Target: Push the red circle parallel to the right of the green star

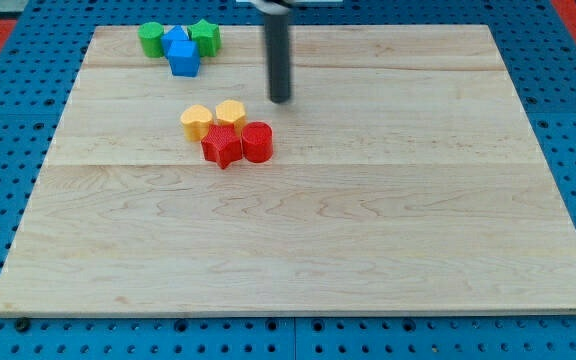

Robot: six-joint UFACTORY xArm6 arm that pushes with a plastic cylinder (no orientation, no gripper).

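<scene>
The red circle (257, 142) lies left of the board's middle, touching a red star (222, 146) on its left. The green star (205, 36) sits at the view's top left, against the right side of a blue block (176, 41). My tip (281, 99) rests on the board above and slightly right of the red circle, a short gap away and touching no block. The green star is far up and to the left of the tip.
A second green block (151, 39) sits left of the blue block, and a blue cube (184, 60) lies just below them. Two yellow blocks (196, 121) (231, 113) touch the top of the red pair. The wooden board (418, 250) is bordered by blue pegboard.
</scene>
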